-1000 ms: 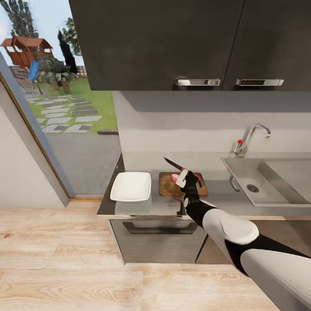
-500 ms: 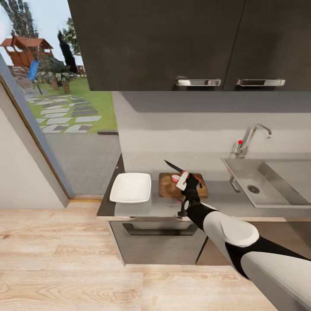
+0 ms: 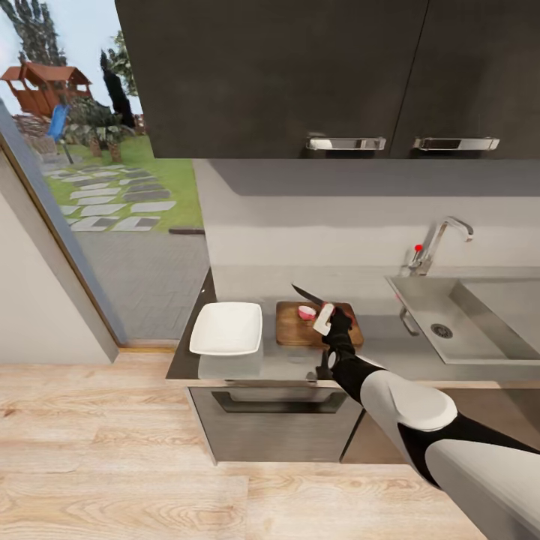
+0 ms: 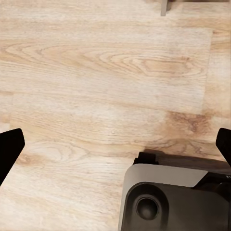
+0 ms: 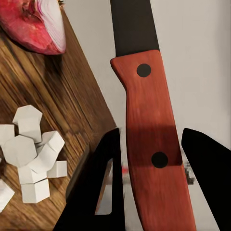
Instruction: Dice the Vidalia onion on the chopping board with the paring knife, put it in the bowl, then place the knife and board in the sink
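Over the last second the right gripper (image 3: 322, 320) has come down and forward with the paring knife (image 3: 307, 296), so the dark blade now sits lower, its tip reaching over the far edge of the chopping board (image 3: 292, 326) above the Vidalia onion (image 3: 306, 312); a second ago the blade was held higher and angled further up toward the wall; the right wrist view shows the jaws closed on the red handle (image 5: 151, 144), with a cut piece of onion (image 5: 36, 24) lying on the board and a cluster of diced onion (image 5: 31, 154) beside it; this suggests that one half is already cubed and the knife is being lowered for another cut; the bowl (image 3: 226, 328) stands on the countertop (image 3: 390, 345) just beside the board, holding nothing visible; the sink (image 3: 480, 315) lies well apart to the right; the left gripper (image 4: 115, 144) hangs over the wooden floor (image 4: 96, 72) with its jaws spread wide and nothing between them.
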`<state>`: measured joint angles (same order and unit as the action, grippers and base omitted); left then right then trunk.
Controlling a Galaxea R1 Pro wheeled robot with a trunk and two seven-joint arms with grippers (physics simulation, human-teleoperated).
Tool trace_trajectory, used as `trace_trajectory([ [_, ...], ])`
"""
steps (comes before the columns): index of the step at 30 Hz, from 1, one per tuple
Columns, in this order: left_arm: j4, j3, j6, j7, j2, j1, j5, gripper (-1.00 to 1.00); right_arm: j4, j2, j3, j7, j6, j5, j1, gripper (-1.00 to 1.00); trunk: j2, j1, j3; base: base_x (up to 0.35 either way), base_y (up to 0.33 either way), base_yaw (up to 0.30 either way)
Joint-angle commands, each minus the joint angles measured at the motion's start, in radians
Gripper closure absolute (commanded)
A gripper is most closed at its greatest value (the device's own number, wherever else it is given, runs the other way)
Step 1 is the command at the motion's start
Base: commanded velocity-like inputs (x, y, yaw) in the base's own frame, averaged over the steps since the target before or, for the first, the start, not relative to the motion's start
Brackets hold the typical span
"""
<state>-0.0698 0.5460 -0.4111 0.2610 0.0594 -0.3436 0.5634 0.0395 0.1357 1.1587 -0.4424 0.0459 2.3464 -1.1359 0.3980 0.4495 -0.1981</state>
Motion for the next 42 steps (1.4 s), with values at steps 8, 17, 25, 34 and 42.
trace_trajectory([
  [8,-0.004,0.006,-0.005,0.003,0.001,-0.002,0.001,-1.00,0.000,0.001,0.004,-0.001,0.005,0.010,0.008,1.00,0.002,0.001,-0.002,0.000,0.000,0.000],
  [17,-0.004,0.006,-0.005,0.003,0.001,-0.002,0.001,-1.00,-0.006,0.006,0.003,0.001,0.005,0.010,0.035,1.00,0.002,0.001,-0.002,0.000,0.000,0.000],
  [25,-0.004,0.006,-0.004,0.003,0.001,-0.002,0.001,-1.00,-0.005,0.002,0.003,0.009,0.005,0.010,0.037,1.00,0.002,0.001,-0.002,0.000,0.000,0.000],
  [34,-0.004,0.006,-0.005,0.003,0.001,-0.002,0.001,-1.00,0.000,0.001,0.003,0.027,0.005,0.010,0.038,1.00,0.002,0.001,-0.002,0.000,0.000,0.000],
  [42,-0.004,0.006,-0.003,0.003,0.002,-0.002,0.001,-1.00,0.005,0.002,0.009,-0.028,-0.028,0.010,0.038,1.00,0.002,0.001,-0.002,0.000,0.000,0.000],
])
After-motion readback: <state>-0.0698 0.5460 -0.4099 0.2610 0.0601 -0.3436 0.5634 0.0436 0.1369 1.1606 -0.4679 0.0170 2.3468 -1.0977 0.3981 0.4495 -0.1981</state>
